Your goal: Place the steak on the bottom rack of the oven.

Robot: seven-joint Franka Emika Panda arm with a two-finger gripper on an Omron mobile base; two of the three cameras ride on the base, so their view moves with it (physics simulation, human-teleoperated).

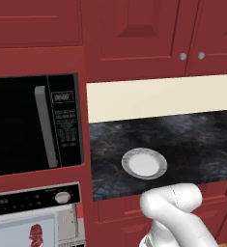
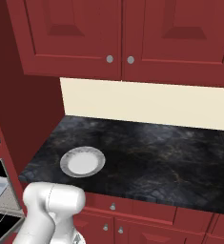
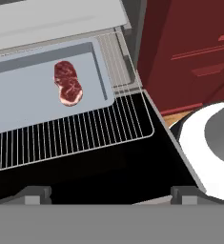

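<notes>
The gripper's (image 3: 104, 198) fingers (image 3: 35, 194) stand wide apart and hold nothing. Just beyond them comes the pulled-out wire rack (image 3: 75, 133). The steak (image 3: 68, 82) lies farther, up and left of the fingers, on a grey tray (image 3: 18, 102) in the open oven (image 3: 56, 19), long axis pointing away. Nothing blocks the way. On the counter (image 1: 192, 140) stands an empty plate (image 1: 144, 163), beside the microwave (image 1: 35, 123).

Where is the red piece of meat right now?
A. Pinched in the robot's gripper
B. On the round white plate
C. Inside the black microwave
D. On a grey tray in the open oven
D. In the hand view the steak lies flat on the pale grey tray resting on the pulled-out wire rack of the oven, while the plate on the counter is bare.
</notes>
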